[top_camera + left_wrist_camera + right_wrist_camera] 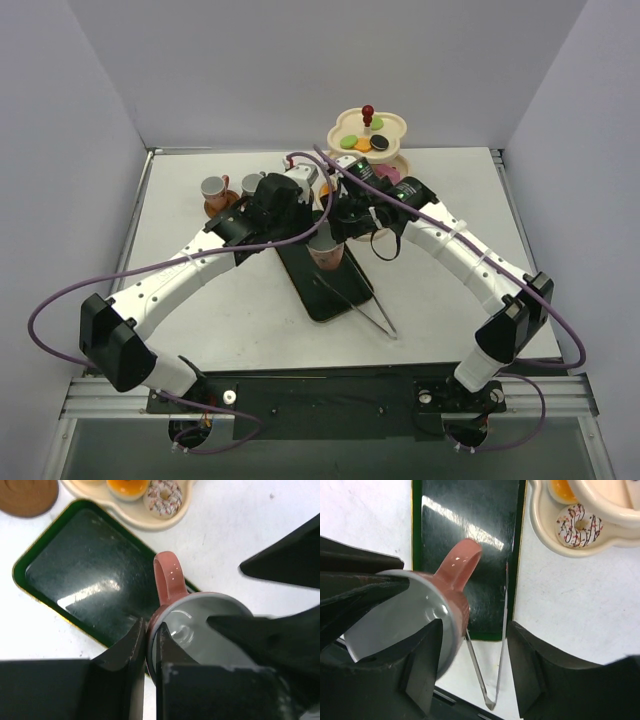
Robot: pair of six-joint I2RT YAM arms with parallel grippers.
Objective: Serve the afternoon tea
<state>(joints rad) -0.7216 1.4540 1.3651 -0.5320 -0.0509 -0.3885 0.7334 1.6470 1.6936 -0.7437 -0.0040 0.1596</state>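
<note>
At the far left of the white table, a small pink cup with a grey inside (213, 187) stands on a round brown saucer (215, 207), and a 2nd cup of the same kind (250, 182) sits just beside it, partly hidden by the left arm. The left gripper (149, 647) is clamped on the rim of a 3rd pink-and-grey cup (197, 627), with 1 finger outside the wall and 1 inside. The cup's looped handle points away from that gripper. In the top view this cup is over the far end of the dark green rectangular tray (85, 575), which lies at the middle of the table. Whether the cup's base touches the tray cannot be told. The long metal tongs (490, 704) lie along the tray's right edge, partly on the table. The right gripper (475, 625) meets the cup from the other side with its jaws spread wide. 1 finger is over the cup's mouth and the other is clear of it, and it grips nothing. Farther right at the back stands the cream 3-tier stand with a red knob (395, 125). It carries green, orange and dark macarons on top, and a white drizzled donut (579, 525) sits on the bottom tier.
</note>
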